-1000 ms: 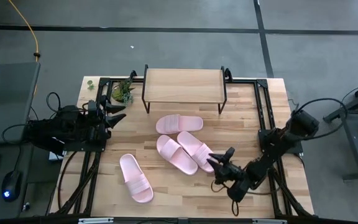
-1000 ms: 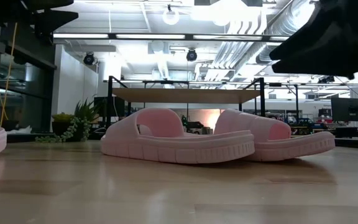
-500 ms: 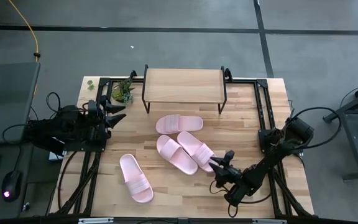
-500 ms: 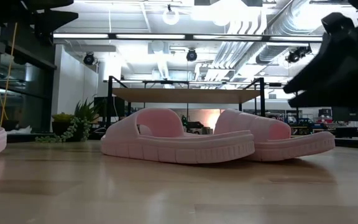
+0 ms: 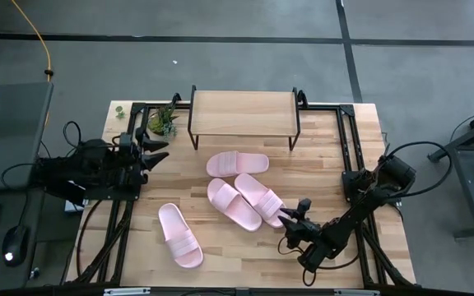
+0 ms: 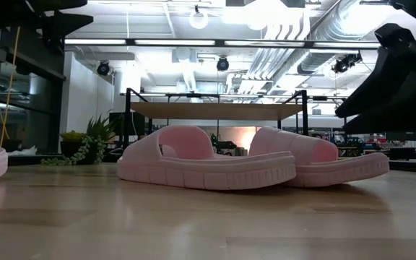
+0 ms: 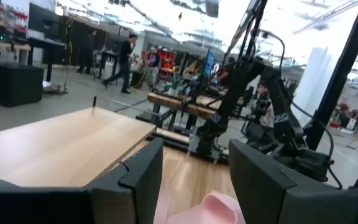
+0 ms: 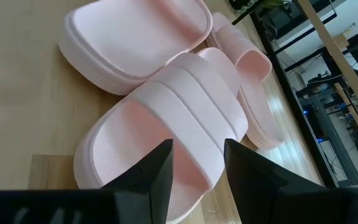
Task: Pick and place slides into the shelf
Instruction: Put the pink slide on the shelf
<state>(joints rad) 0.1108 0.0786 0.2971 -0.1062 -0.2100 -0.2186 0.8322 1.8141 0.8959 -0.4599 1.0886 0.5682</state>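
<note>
The right pincer (image 5: 293,215) hangs just beside the sandal (image 5: 259,199) that lies nearest to it. Its two dark fingers (image 8: 157,174) stand apart with a gap between them. They hold nothing. In the right wrist view the ribbed strap of that sandal sits right in front of the fingers, but I cannot tell if they touch it.

The shelf (image 5: 243,113) stands at the far edge of the wooden surface (image 5: 319,168). Its top board is bare. Three pink sandals lie close together in front of the shelf. One sandal (image 5: 237,164) is nearest to the shelf. A second sandal (image 5: 233,204) lies in front of it, pressed side by side with the one by the right pincer. A fourth sandal (image 5: 179,235) lies alone, well apart from the shelf and off to the left side.

The left pincer (image 5: 155,150) waits near the left end of the shelf, next to a small green plant (image 5: 163,122). Its fingers (image 7: 138,174) are apart and hold nothing.
</note>
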